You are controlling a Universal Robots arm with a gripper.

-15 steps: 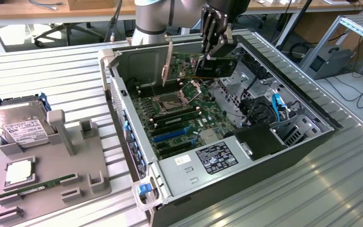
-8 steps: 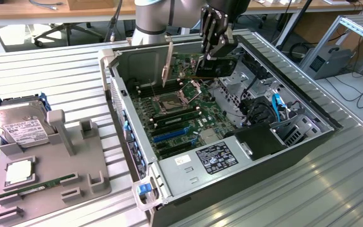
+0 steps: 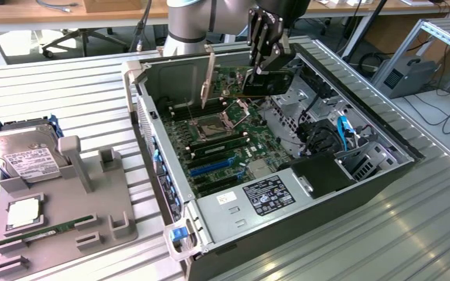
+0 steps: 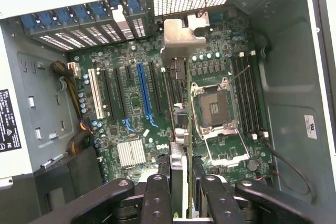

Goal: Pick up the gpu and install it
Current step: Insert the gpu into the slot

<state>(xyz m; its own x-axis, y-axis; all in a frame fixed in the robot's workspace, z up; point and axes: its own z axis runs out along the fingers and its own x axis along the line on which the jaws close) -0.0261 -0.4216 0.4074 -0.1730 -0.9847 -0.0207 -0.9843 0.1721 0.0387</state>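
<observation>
Now the gpu (image 3: pixel 234 82) hangs upright, clamped in the half-closed hand (image 3: pixel 268 63), above the motherboard (image 3: pixel 217 140) at the far end of the open computer case (image 3: pixel 154 88) on the tabletop (image 3: pixel 53 88). Installing is underway, I judge; seating calls for aligning its edge with a slot (image 4: pixel 143 90).

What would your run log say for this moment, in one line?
claw: shut on gpu | gpu: held on edge above motherboard | place: over open computer case
</observation>
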